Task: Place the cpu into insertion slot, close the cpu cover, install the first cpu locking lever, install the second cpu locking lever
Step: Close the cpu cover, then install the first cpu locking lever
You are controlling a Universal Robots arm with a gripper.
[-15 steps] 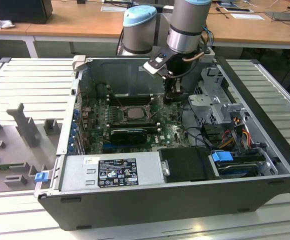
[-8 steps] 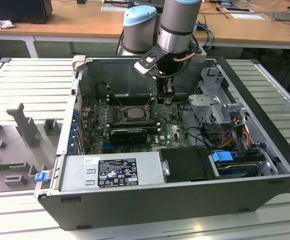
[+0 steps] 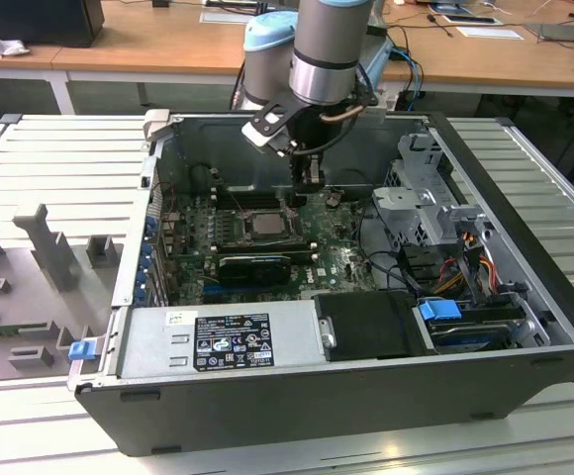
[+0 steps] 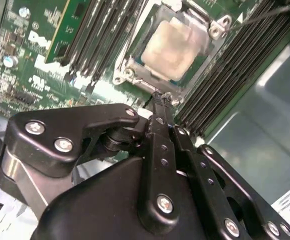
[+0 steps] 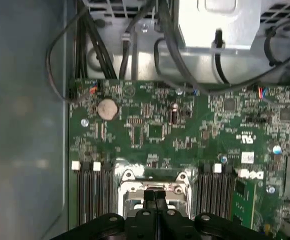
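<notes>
The pale silver-grey cpu [image 4: 172,47] lies in the insertion slot [image 3: 230,226] on the green board inside the open computer case. The silvery cpu cover [image 4: 127,74] lies flat around it, and the chip shows through its window. My gripper [image 4: 157,97] hangs just over the socket's edge, its two black fingers pressed together with nothing between them. In the exterior view the gripper [image 3: 309,178] stands beside the cpu [image 3: 264,224], toward the case's back wall. The first wrist view shows the fingertips [image 5: 155,194] above the socket's metal rim [image 5: 130,176]. A thin metal rod [image 4: 270,11] runs off past one socket corner.
Long black memory sticks [image 4: 105,30] flank the socket on both sides. A power supply [image 3: 223,336] fills the case's near side. A metal drive cage [image 3: 426,198] and loose cables [image 3: 465,247] sit on the exterior view's right. Grey fixtures [image 3: 40,247] stand outside on the left.
</notes>
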